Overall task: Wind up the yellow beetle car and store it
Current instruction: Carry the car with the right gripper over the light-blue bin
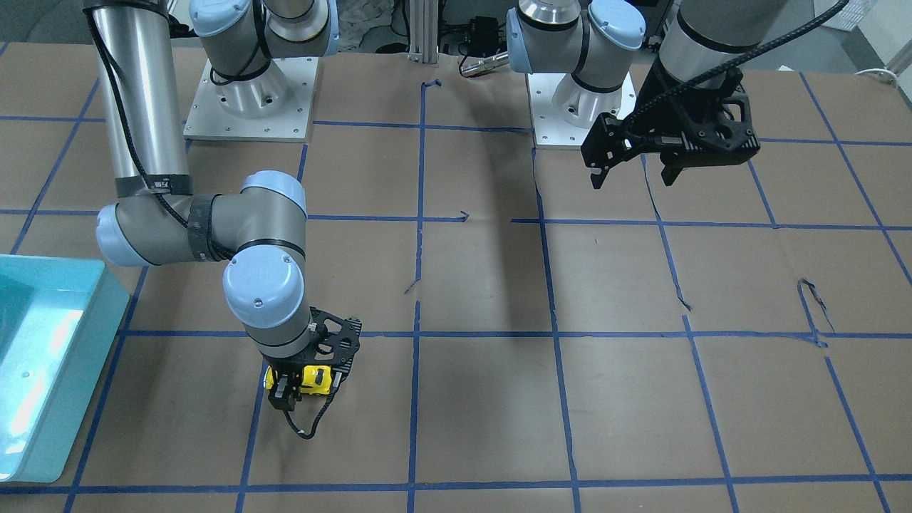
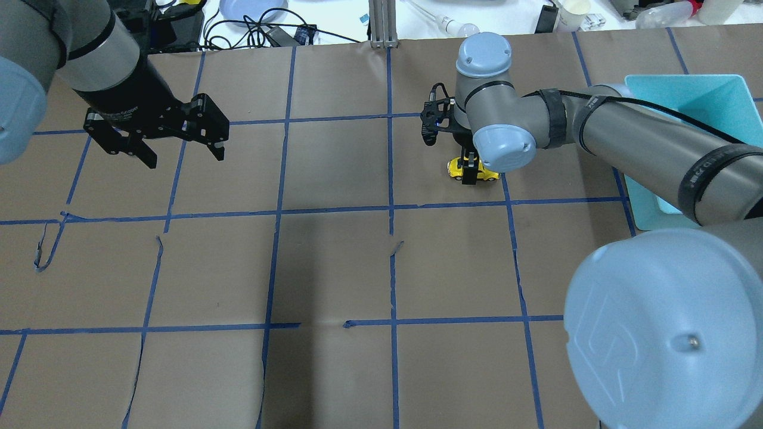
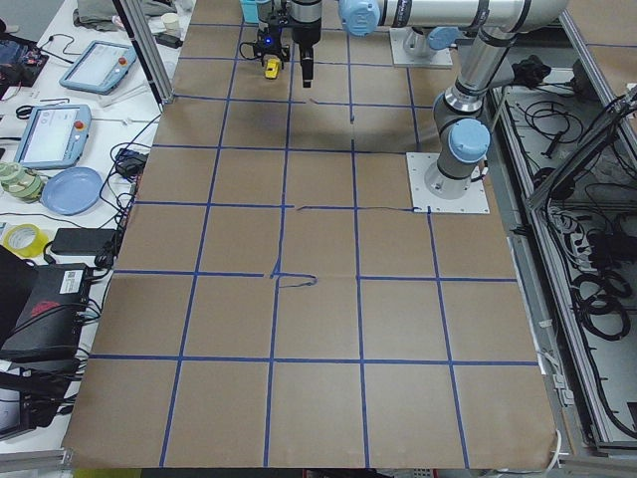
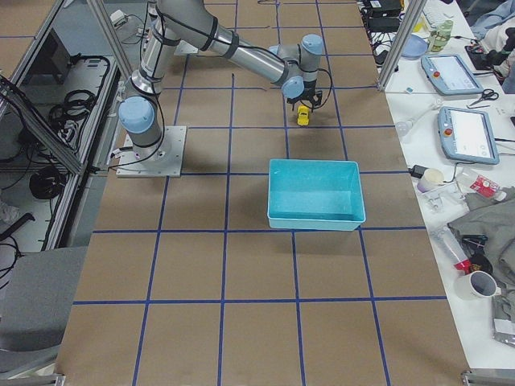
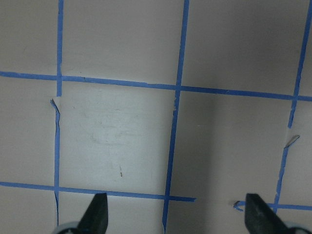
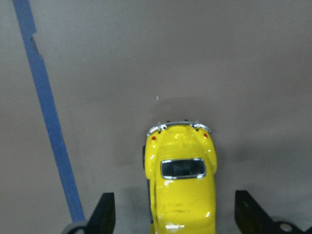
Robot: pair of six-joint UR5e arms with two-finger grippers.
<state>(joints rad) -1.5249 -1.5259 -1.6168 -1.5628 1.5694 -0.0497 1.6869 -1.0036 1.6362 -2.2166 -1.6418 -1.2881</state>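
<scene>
Two arms reach over the brown paper-covered counter (image 1: 484, 285) with its grid of blue tape lines. The right pincer (image 6: 174, 219) points straight down over the small glossy yellow beetle-shaped toy car (image 6: 181, 195). Its fingers are spread wide and stand one on each side of the car's body, and a strip of bare paper shows between each finger and the car's flank. The car seems to stand on its wheels on the paper, though the wrist hides much of it from the fixed cameras. It is on the robot's right half of the counter, nearer the edge opposite the robot than the robot's own edge, with a blue tape line close by. A light teal rectangular plastic bin (image 4: 314, 222) sits near the car but apart from it, further toward the counter's right end. The left pincer (image 2: 186, 159) hangs above the counter's left half, well apart from the car. Its fingers are wide with nothing between them, and only paper and tape lie beneath it.
</scene>
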